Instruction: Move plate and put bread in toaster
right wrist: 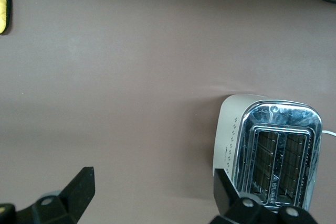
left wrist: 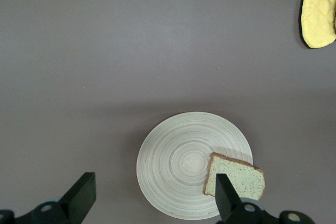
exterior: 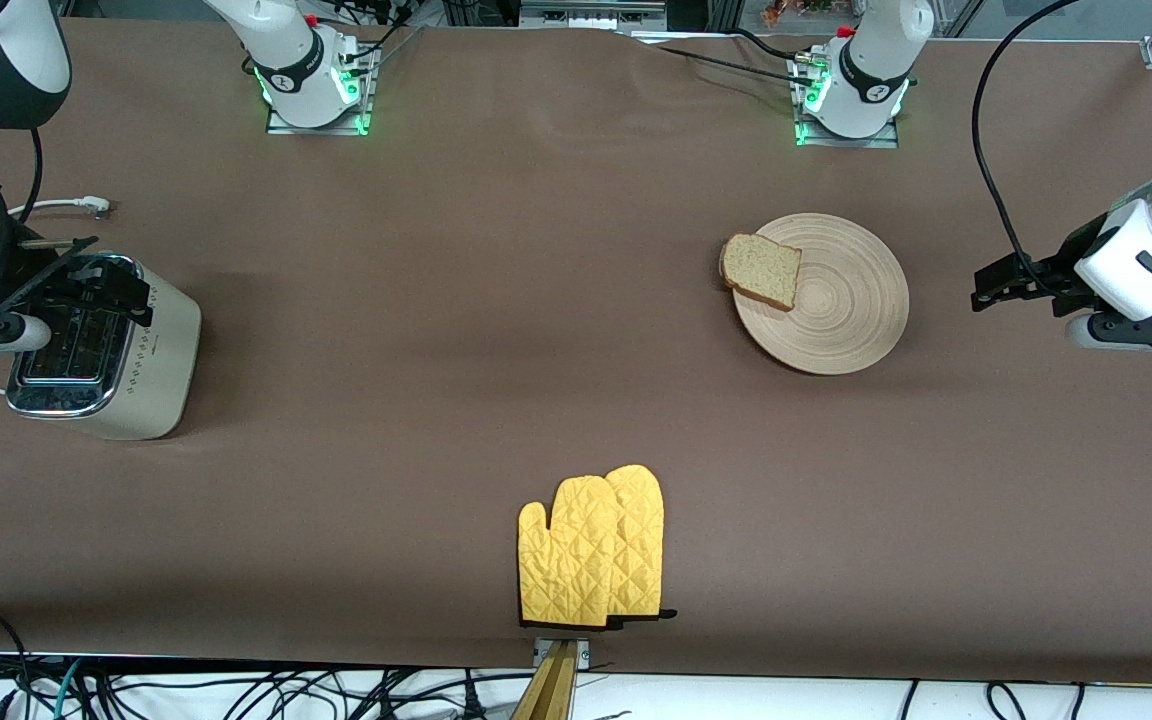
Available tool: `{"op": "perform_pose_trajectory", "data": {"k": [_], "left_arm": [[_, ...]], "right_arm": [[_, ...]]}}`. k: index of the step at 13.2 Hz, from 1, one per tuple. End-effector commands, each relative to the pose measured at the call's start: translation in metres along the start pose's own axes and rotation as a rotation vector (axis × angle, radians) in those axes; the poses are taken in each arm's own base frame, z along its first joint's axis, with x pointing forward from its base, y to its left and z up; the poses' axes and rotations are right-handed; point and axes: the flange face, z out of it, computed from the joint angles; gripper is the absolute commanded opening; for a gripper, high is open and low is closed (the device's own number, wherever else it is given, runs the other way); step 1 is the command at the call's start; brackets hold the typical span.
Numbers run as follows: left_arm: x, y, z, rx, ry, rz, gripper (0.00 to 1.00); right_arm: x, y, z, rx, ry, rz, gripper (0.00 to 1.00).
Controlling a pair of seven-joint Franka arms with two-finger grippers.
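Now bread flat on plate rim, overhanging toward toaster; both grippers spread, empty

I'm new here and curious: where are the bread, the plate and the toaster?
bread [exterior: 762, 270], front view, middle of the slice.
plate [exterior: 851, 310], front view, bare grooved wood beside the slice.
toaster [right wrist: 276, 153], right wrist view, chrome top between the slots.

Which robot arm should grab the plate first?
The left arm, probably. Its open gripper hangs beside the plate with the bread at that end of the table. The right gripper, also open, is over the toaster.
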Motion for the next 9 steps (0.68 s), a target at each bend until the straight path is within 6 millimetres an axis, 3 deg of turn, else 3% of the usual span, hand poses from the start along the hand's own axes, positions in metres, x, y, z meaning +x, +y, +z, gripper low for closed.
{"op": "perform_pose_trajectory", "data": {"k": [1, 3, 6, 9], "left_arm": [[-0.004, -0.007, -0.001, 0.013, -0.045, 0.011, 1.0], [-0.014, -0.01, 0.001, 0.007, -0.124, 0.012, 1.0], [-0.011, -0.022, 0.013, -0.021, -0.157, -0.01, 1.0], [0.003, -0.065, 0.05, -0.409, -0.196, -0.124, 1.0]], "right_arm": [[0.001, -0.001, -0.005, 0.014, 0.003, 0.003, 1.0], [0.001, -0.001, -0.005, 0.014, 0.003, 0.003, 1.0], [0.001, -0.002, -0.005, 0.014, 0.003, 0.003, 1.0], [0.001, -0.001, -0.005, 0.014, 0.003, 0.003, 1.0]]}}
